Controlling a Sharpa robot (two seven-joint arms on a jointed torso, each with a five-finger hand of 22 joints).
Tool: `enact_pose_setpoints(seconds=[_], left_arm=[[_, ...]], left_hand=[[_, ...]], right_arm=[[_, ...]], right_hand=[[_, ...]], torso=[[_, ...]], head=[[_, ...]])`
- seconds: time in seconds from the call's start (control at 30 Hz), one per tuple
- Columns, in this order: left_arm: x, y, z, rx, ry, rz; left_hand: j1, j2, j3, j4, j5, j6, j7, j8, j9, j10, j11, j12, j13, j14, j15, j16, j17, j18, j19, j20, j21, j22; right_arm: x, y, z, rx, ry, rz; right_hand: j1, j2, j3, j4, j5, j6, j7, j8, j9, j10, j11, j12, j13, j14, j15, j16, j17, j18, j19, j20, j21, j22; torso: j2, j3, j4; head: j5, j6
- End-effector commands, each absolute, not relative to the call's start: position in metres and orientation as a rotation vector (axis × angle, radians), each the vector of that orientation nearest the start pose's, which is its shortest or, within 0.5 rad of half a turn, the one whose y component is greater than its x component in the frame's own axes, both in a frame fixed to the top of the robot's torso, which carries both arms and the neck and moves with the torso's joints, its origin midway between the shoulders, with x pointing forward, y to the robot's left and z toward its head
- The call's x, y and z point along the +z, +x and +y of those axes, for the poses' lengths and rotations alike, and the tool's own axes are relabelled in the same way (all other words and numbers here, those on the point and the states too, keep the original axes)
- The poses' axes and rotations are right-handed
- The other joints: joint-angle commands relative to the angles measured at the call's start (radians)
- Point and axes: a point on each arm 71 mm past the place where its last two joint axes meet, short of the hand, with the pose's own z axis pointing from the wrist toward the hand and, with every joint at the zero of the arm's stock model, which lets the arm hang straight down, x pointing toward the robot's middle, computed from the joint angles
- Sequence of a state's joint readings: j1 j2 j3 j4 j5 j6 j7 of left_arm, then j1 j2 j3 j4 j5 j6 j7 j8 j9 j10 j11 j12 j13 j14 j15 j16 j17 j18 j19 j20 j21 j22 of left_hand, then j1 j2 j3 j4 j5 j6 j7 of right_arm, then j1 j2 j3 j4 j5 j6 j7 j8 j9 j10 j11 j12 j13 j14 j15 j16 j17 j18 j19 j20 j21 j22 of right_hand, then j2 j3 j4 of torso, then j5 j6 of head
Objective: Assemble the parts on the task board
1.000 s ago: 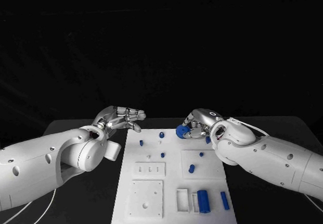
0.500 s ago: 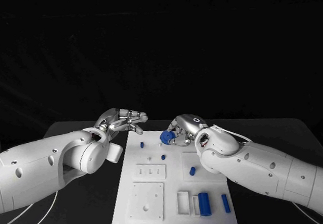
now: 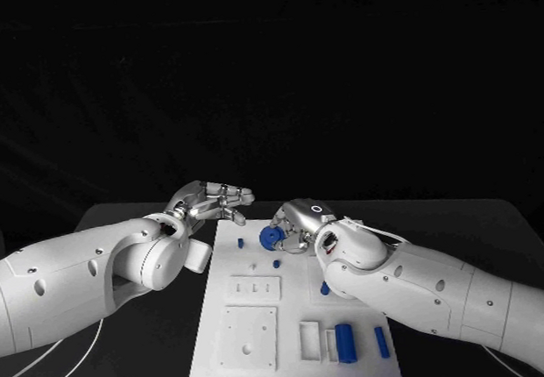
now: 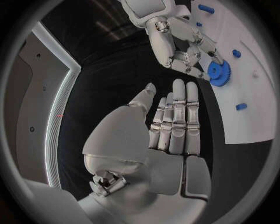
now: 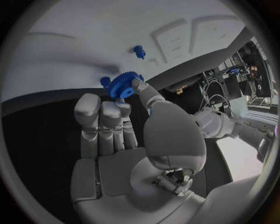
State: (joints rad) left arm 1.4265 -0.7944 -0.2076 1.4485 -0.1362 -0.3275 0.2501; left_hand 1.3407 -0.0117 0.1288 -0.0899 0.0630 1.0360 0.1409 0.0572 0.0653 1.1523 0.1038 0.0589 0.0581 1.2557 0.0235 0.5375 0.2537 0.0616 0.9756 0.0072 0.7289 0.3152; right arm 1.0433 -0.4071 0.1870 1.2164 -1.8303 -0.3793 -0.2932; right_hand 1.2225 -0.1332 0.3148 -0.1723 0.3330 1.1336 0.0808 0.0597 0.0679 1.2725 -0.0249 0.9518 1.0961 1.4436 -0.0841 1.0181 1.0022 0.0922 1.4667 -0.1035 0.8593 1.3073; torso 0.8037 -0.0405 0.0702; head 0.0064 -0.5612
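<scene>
**Gear held over the far end of the board**

Right now I see my right hand (image 3: 298,226) holding a blue gear (image 3: 272,235) between its thumb and fingertips, above the far end of the white task board (image 3: 235,350). In the right wrist view the gear (image 5: 123,85) sits at the fingertips, close to a blue peg (image 5: 105,81) standing in the board, with another small blue part (image 5: 139,51) further along the plate; I cannot tell whether the gear touches the peg. The left wrist view shows the same gear (image 4: 220,73) pinched in the right hand (image 4: 186,44), over the white board (image 4: 256,93).

My left hand (image 3: 210,200) hangs off the board's far left corner, holding nothing. In its own wrist view the fingers (image 4: 176,122) lie straight and side by side, with the thumb set a little apart.

Nearer me, a blue cylinder (image 3: 344,339) and a slim blue bar (image 3: 381,341) lie on the board, just beside a white open-topped tray (image 3: 308,339).
</scene>
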Motion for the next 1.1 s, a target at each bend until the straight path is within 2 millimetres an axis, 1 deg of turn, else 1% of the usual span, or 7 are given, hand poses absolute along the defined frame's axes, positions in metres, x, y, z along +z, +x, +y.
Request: enact_pose_setpoints(seconds=[0.03, 0.13, 0.23, 0.3, 0.5, 0.83, 1.1], left_arm=[[-0.136, 0.52, 0.206, -1.362, -0.867, 1.563], [-0.136, 0.521, 0.205, -1.363, -0.866, 1.563], [-0.136, 0.521, 0.205, -1.363, -0.865, 1.564], [-0.136, 0.521, 0.204, -1.364, -0.865, 1.564], [-0.136, 0.521, 0.204, -1.365, -0.864, 1.566], [-0.136, 0.521, 0.204, -1.364, -0.865, 1.566], [-0.136, 0.521, 0.205, -1.363, -0.866, 1.565]], left_hand=[[-0.006, 0.007, 0.005, 0.001, 0.004, -0.005, -0.003, 0.006, 0.001, -0.007, -0.002, 0.001, 0.001, -0.004, 0.001, -0.006, -0.001, 0.019, -0.005, 0.0, 0.003, 0.001], [-0.006, 0.007, 0.005, 0.001, 0.004, -0.005, -0.003, 0.006, 0.001, -0.007, -0.002, 0.001, 0.001, -0.004, 0.001, -0.006, -0.001, 0.019, -0.005, 0.0, 0.003, 0.001], [-0.01, 0.005, 0.011, -0.002, 0.005, -0.005, -0.003, 0.005, 0.001, -0.006, -0.002, 0.001, 0.001, -0.004, 0.001, -0.006, -0.001, 0.019, -0.008, 0.0, 0.008, 0.0], [-0.01, 0.005, 0.011, -0.002, 0.005, -0.005, -0.003, 0.005, 0.001, -0.006, -0.002, 0.001, 0.001, -0.004, 0.001, -0.006, -0.001, 0.019, -0.008, 0.0, 0.008, 0.0], [-0.01, 0.005, 0.011, -0.002, 0.005, -0.005, -0.003, 0.005, 0.001, -0.006, -0.002, 0.001, 0.001, -0.004, 0.001, -0.006, -0.001, 0.019, -0.008, 0.0, 0.008, 0.0], [-0.01, 0.005, 0.011, -0.002, 0.005, -0.005, -0.003, 0.005, 0.001, -0.006, -0.002, 0.001, 0.001, -0.004, 0.001, -0.006, -0.001, 0.019, -0.008, 0.0, 0.008, 0.0], [-0.011, 0.005, 0.013, -0.003, 0.006, -0.007, -0.002, 0.005, 0.001, -0.007, -0.001, 0.001, 0.001, -0.004, 0.001, -0.006, 0.0, 0.019, -0.009, 0.0, 0.011, -0.002]], right_arm=[[-0.195, 0.523, -0.069, 0.532, -0.177, 1.443], [-0.199, 0.523, -0.066, 0.526, -0.181, 1.444], [-0.202, 0.524, -0.065, 0.518, -0.184, 1.447], [-0.204, 0.524, -0.065, 0.513, -0.186, 1.448], [-0.207, 0.526, -0.064, 0.503, -0.191, 1.455], [-0.211, 0.529, -0.067, 0.472, -0.177, 1.472], [-0.212, 0.53, -0.07, 0.464, -0.162, 1.473]], right_hand=[[-0.002, -0.009, 0.004, 0.002, 0.001, -0.001, 0.002, 0.003, 0.002, 0.003, 0.001, 0.001, 0.0, 0.003, -0.005, 0.001, -0.003, -0.013, 0.049, -0.005, 0.003, 0.106], [-0.002, -0.011, 0.007, 0.002, 0.0, -0.002, 0.002, 0.003, 0.001, 0.003, 0.001, 0.001, 0.0, 0.003, -0.005, 0.0, -0.004, -0.013, 0.05, -0.005, 0.003, 0.106], [-0.002, -0.011, 0.009, 0.003, -0.002, -0.002, 0.002, 0.003, 0.002, 0.003, 0.001, 0.001, 0.0, 0.003, -0.005, 0.0, -0.004, -0.013, 0.05, -0.006, 0.003, 0.106], [-0.002, -0.011, 0.009, 0.003, -0.002, -0.002, 0.002, 0.003, 0.002, 0.003, 0.001, 0.001, 0.0, 0.003, -0.005, 0.0, -0.004, -0.013, 0.05, -0.006, 0.003, 0.106], [-0.004, -0.016, 0.013, 0.007, -0.001, -0.004, 0.002, 0.003, 0.001, 0.003, 0.001, 0.0, -0.001, 0.003, -0.005, -0.001, -0.006, -0.012, 0.05, -0.005, 0.001, 0.106], [-0.002, -0.015, 0.014, 0.009, -0.005, -0.011, 0.004, 0.003, 0.001, 0.0, 0.002, -0.005, -0.004, 0.002, -0.005, -0.005, -0.01, -0.013, 0.049, -0.005, -0.003, 0.105], [-0.004, -0.018, 0.022, 0.011, -0.01, -0.014, 0.005, 0.002, 0.001, -0.002, 0.003, -0.008, -0.007, 0.002, -0.004, -0.008, -0.014, -0.012, 0.049, -0.005, -0.007, 0.104]], torso=[[0.0, -0.0007, 0.0041], [0.001, -0.0005, 0.0057], [0.002, -0.0015, 0.0075], [0.001, -0.0017, 0.0051], [0.002, -0.0011, 0.004], [0.001, -0.0004, 0.0033], [0.002, -0.0005, 0.0028]], head=[[0.001, -0.002], [0.0, -0.003], [0.0, -0.002], [0.002, -0.003], [0.002, -0.005], [0.002, -0.006], [0.002, -0.012]])
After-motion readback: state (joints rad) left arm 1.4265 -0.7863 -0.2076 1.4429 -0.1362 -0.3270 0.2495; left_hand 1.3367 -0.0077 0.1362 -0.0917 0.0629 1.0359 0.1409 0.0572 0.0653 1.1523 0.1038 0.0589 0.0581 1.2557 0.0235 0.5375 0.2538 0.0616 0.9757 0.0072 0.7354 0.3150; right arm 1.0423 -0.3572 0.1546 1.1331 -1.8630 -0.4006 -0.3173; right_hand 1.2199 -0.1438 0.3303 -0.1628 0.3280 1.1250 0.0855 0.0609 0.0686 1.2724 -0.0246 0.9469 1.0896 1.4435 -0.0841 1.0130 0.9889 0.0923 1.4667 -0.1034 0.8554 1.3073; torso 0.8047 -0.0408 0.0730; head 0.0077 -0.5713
